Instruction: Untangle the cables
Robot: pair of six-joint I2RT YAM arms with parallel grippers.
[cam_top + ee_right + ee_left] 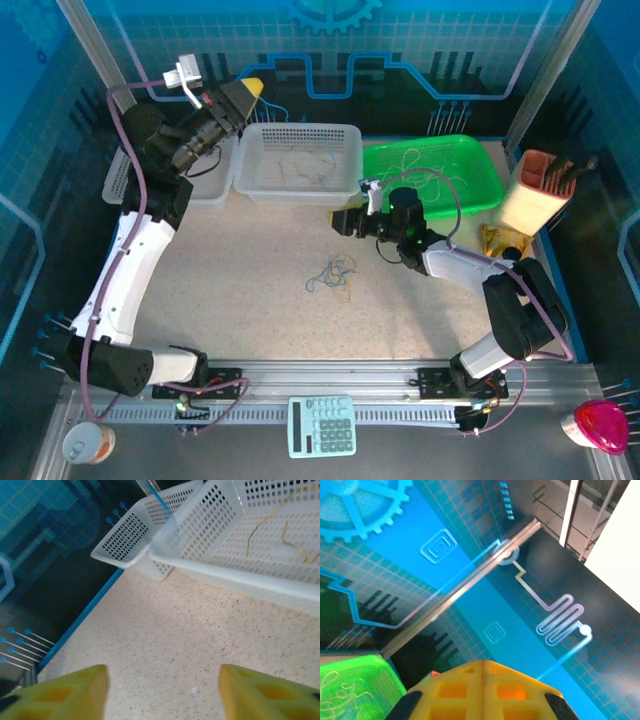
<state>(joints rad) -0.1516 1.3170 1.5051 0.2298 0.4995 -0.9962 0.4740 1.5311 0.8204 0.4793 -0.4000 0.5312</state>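
Note:
A small tangle of blue-grey and yellowish-tan cables (330, 275) lies on the speckled table (250, 290), in front of and a little left of my right gripper (338, 222). That gripper points left, low over the table and apart from the tangle. In the right wrist view the right gripper (162, 692) is open, with bare table between its yellow fingers (75, 692). A yellowish cable (280, 527) lies in the white basket (300, 160). White cables (435, 180) lie in the green tray (478, 165). My left gripper (247, 92) is raised toward the back wall, and its yellow fingers (482, 690) are shut on a blue cable.
A second white basket (125, 542) stands left of the first. A tan holder (540, 190) with tools stands at the right, with yellow bits (500, 240) beside it. A calculator (322, 425), a can (88, 442) and a pink object (600, 425) sit at the near edge.

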